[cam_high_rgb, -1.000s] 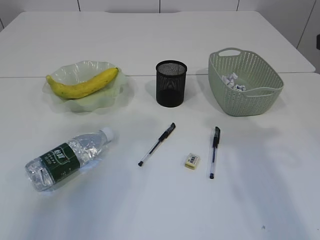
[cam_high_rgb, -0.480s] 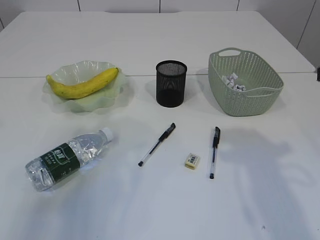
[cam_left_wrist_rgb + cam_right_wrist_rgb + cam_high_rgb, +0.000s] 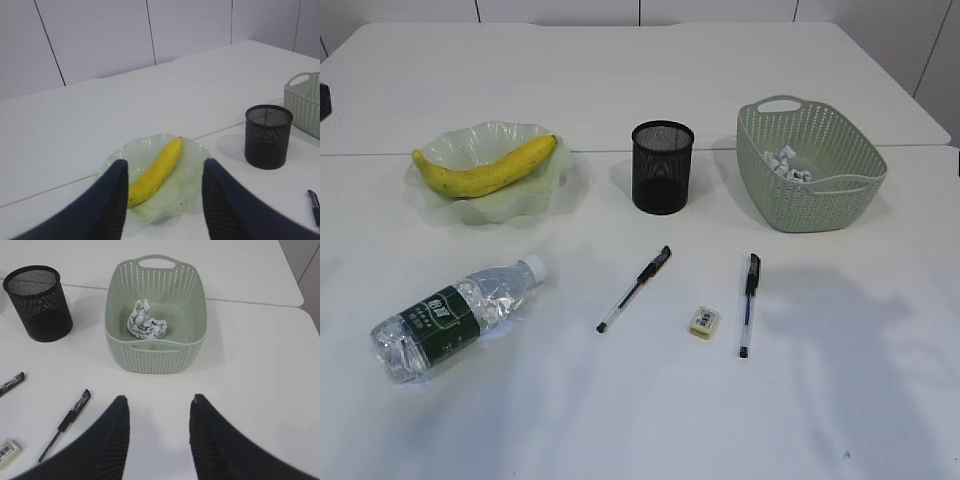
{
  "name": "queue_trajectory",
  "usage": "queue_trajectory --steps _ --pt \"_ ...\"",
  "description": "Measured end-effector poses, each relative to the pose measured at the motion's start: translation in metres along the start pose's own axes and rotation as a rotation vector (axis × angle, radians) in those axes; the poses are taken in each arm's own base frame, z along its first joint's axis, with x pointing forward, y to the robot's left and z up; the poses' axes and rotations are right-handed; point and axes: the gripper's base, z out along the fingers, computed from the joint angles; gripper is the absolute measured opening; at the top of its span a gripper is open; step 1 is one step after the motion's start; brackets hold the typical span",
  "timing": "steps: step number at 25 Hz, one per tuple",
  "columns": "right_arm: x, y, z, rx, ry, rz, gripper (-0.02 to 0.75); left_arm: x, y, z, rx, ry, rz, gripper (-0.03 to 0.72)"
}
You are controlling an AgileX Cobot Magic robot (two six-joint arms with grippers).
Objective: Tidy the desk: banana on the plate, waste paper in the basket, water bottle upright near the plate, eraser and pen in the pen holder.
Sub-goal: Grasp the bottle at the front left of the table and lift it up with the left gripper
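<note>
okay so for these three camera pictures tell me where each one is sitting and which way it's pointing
Exterior view: raised at the near edge, angled down across the table; banana on plate, lying water bottle, pen holder, basket; no robot parts clearly visible.
Left wrist view: above the left claw, facing the banana and plate; both fingers frame the bottom.
Right wrist view: above the right claw, tilted down at the basket holding waste paper; both fingers show.
Shared: the pen holder appears in all three.
</note>
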Motion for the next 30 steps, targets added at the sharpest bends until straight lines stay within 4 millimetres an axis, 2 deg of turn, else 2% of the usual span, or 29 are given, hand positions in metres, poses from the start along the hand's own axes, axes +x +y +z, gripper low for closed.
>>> queue_trajectory --steps 9,17,30 --pt "0.001 0.0 0.0 -0.001 0.008 0.0 0.302 0.017 -0.005 -0.005 0.03 -0.018 -0.004 0.341" --pt "0.001 0.0 0.0 -0.001 0.008 0.0 0.302 0.038 -0.005 -0.009 0.017 0.11 -0.003 0.34" --pt "0.001 0.0 0.0 -0.002 0.01 0.002 0.302 0.045 -0.004 -0.01 0.0 0.185 -0.014 0.34"
